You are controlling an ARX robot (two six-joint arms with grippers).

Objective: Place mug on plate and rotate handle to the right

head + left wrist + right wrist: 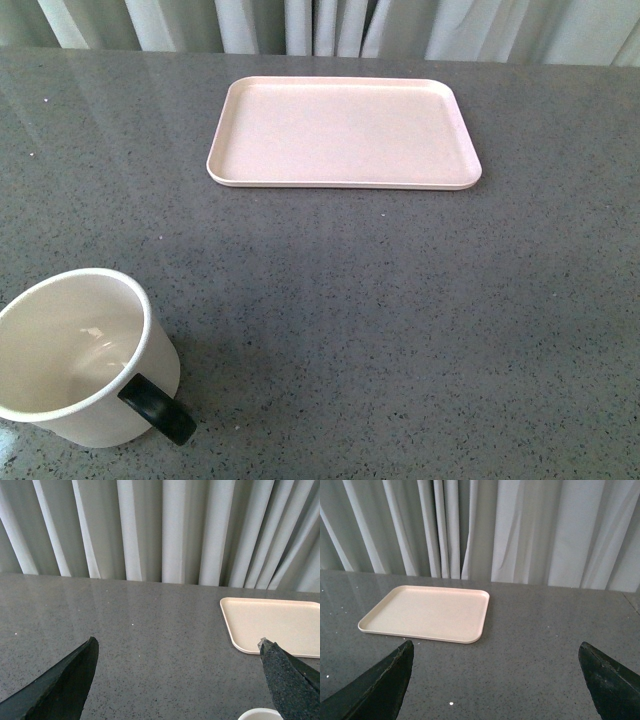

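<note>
— Where does the job stand?
— At the very start, I'd say. The mug [85,355] sits upright on the table [400,330], close in on the left, its black handle [157,408] pointing toward the near right. Nothing holds it.
— And the arms?
— The left gripper [177,642] has its jaws spread wide and empty, with the mug's rim just below it. The right gripper [495,644] is equally wide and empty.
— The plate?
— The plate [343,133] lies bare, well apart from the mug, far across the table near the curtain [320,25].
— Next move?
— Likely the left arm lowers onto the mug, closes on it, then carries it over.
</note>
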